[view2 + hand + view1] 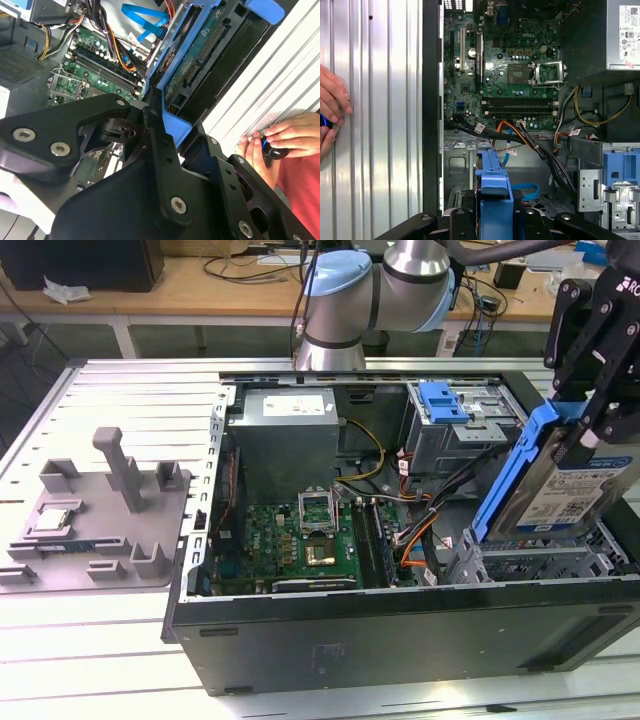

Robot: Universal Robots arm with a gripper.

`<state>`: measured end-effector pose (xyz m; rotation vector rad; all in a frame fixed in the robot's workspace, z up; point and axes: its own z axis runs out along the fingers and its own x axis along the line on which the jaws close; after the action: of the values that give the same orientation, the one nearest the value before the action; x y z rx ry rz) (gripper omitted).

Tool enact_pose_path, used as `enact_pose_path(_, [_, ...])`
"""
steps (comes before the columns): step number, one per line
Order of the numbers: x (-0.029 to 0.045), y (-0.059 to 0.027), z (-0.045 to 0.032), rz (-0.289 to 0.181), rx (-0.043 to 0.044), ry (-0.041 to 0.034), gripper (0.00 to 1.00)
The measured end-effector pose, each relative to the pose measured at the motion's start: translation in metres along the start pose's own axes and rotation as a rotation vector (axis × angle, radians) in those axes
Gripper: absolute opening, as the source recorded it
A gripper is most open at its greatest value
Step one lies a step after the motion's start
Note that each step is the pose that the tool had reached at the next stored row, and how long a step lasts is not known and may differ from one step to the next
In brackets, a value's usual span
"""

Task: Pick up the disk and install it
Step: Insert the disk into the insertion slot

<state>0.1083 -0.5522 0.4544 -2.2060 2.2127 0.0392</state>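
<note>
- shows an open desktop computer case lying on its side on a slotted metal table, viewed from above in the exterior view.
- shows a black gripper at the exterior view's right, pinched closed on the disk across the edges of its blue carrier frame.
- holds the disk tilted up on edge, label side out, lifted clear of the case floor and just above a grey drive cage at the exterior view's right end of the case.
- places a bundle of orange and black cables just beside that cage, between it and the green motherboard.
- could, as a judgement, trap or drag those cables under the carrier, given so little room beside the cage.
- could jam on the cage rim with the present tilt unmatched to the slot, bending or unclipping the plastic frame.
- could slip or swing in the hold, with a narrow grip on an upper part of the frame and most of the weight hanging below.
- shows, in the first wrist view, a person's hand resting on the table outside the case wall, well apart from the disk.
</note>
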Motion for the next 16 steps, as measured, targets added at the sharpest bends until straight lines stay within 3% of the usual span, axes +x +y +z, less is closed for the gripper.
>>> enact_pose_path(16, [0.0003, -0.0009, 0.0082, 0.0, 0.0, 0.0001, 0.37])
